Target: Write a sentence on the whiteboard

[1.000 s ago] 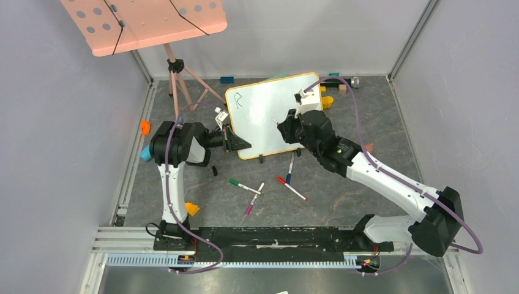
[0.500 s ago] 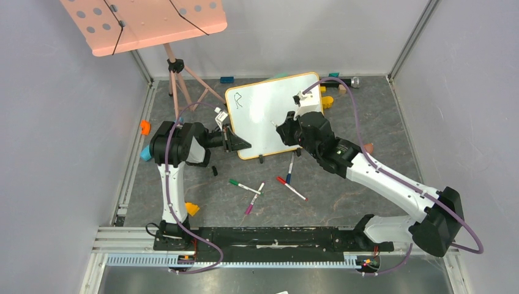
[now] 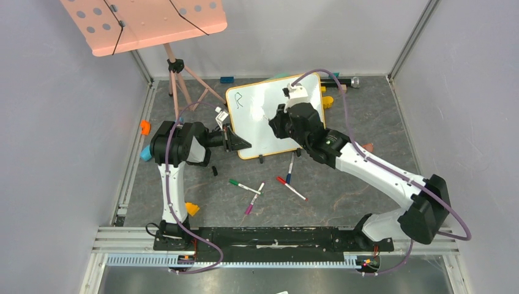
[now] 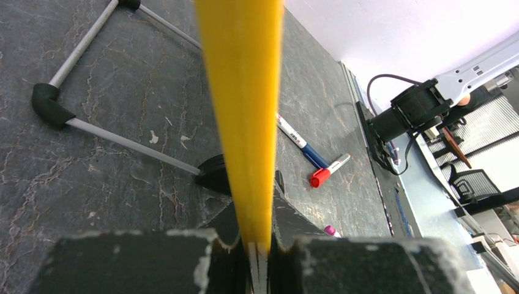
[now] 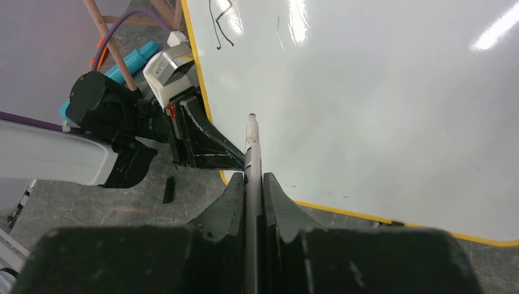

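**Marker poised at the board, sentence barely started**

Nearest the arms, in front of the whiteboard [image 3: 294, 92], four loose pens lie on the table [image 3: 343, 177]: a green-capped pen [image 3: 243, 185], a pink-capped pen [image 3: 254, 197], a red-capped pen [image 3: 291, 188] and a blue pen [image 3: 290, 166] close to the board's lower edge.

At the whiteboard's lower left corner, the left gripper [image 4: 257, 248] is clamped on the orange-yellow rim and steadies the board, which stands tilted on its black clip feet.

The right gripper [image 5: 252, 184] is closed around a white-grey marker [image 5: 252, 153], tip forward, in front of the board's middle. I cannot tell whether the tip touches the surface.

Of the sentence [image 5: 219, 21], only a few thin dark strokes show, near the whiteboard's upper left corner; the rest of the face is blank.

Behind the whiteboard and to its left stands a pink music stand [image 3: 153, 21].

The step in hand looks like writing the next letter. It calls for bringing the tip level with the strokes and to their right, then pressing lightly while the left grip keeps the board from swinging.
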You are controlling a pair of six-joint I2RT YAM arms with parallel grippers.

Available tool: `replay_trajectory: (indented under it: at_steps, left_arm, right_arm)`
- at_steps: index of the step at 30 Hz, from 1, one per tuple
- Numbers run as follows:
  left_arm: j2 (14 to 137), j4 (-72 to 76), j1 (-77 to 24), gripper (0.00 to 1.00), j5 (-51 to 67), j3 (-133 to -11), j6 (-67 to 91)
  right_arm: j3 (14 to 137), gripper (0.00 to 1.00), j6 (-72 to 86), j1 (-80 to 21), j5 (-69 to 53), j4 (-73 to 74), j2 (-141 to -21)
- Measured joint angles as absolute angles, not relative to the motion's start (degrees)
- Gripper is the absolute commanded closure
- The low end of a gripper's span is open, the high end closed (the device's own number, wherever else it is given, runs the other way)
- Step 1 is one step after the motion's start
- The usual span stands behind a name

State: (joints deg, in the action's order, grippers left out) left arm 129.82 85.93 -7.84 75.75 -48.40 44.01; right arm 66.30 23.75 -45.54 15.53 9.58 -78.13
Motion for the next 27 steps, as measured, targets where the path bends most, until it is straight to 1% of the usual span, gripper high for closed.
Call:
replay_trajectory:
  at_steps: [13, 22, 27]
  left_arm:
    - [130.3, 85.9, -7.9, 0.98, 76.5, -49.2, 44.1]
    - [130.5, 85.9, -7.9, 0.98, 76.6, -49.5, 44.1]
    - [130.5, 85.9, -7.9, 0.98, 76.6, -49.5, 44.1]
  right_arm:
    - [77.4, 1.0, 20.7, -45.9, 16.0, 9.5, -88.3]
    - [82.3, 1.0, 20.6, -45.9, 16.5, 10.4, -91.0]
    - [86.3, 1.0, 20.3, -45.9, 14.7, 11.2, -93.2]
